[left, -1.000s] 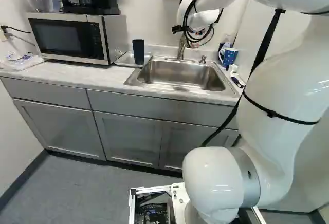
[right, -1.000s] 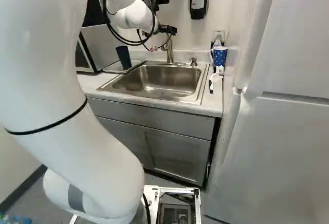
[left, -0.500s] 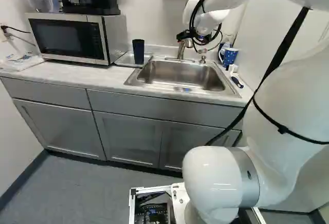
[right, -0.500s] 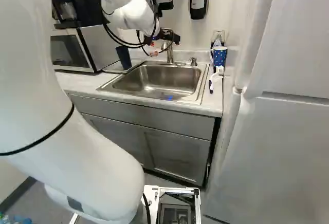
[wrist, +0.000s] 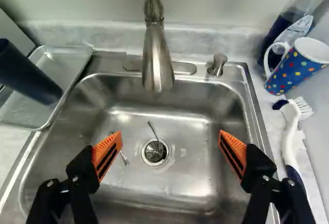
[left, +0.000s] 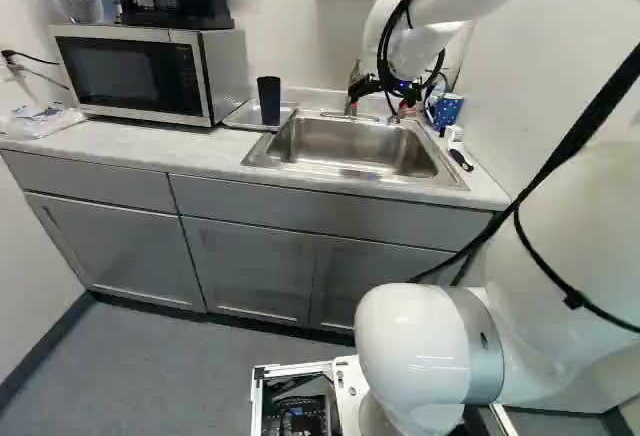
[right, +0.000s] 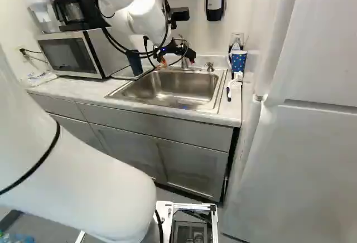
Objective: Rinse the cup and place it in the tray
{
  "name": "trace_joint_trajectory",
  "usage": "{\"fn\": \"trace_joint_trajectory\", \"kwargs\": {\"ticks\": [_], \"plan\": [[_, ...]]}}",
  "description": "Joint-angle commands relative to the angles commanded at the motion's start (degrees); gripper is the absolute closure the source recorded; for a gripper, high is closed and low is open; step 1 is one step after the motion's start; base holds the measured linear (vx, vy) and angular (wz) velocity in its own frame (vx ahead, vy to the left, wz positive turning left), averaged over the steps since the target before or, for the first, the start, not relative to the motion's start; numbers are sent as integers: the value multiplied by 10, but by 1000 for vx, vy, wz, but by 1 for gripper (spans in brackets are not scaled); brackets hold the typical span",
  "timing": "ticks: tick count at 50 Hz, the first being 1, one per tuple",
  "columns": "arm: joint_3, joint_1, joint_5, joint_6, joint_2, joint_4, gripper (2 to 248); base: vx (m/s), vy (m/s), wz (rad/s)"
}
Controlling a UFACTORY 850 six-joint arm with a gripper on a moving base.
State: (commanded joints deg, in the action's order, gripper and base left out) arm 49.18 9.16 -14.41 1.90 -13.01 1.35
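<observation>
The claw [wrist: 170, 136] is wide apart, with nothing between its orange pads [wrist: 108, 154], over the sink [wrist: 195, 129] and short of the faucet [wrist: 158, 62]. No water shows coming from the faucet. Two slim metal utensils [wrist: 124, 157] lie in the basin near the drain [wrist: 155, 152].

Outward to one side, a dark blue tumbler [wrist: 31, 75] stands in the tray [wrist: 67, 57] on the counter [left: 130, 151]. On the other side, a blue polka-dot mug [wrist: 293, 72] stands near the sink's back corner, beyond the dish brush [wrist: 289, 142].

Which one is the cup is not certain. If it is the tumbler, the placing looks done, though whether it was rinsed cannot be told. If it is the mug, which seems likelier with the claw empty and the tumbler in the tray, then grasping, rinsing and placing are all left.

The mug is upright, long axis vertical, mouth up, its handle on the sink side. The tumbler's long axis is vertical too, its mouth apparently up.
</observation>
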Motion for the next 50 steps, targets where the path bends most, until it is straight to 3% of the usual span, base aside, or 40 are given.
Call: {"fn": "trace_joint_trajectory", "kwargs": {"ticks": [15,50], "plan": [[-16,2,-56,0,-18,0,3,0,0,0],[-16,2,-56,0,-18,0,3,0,0,0]]}}
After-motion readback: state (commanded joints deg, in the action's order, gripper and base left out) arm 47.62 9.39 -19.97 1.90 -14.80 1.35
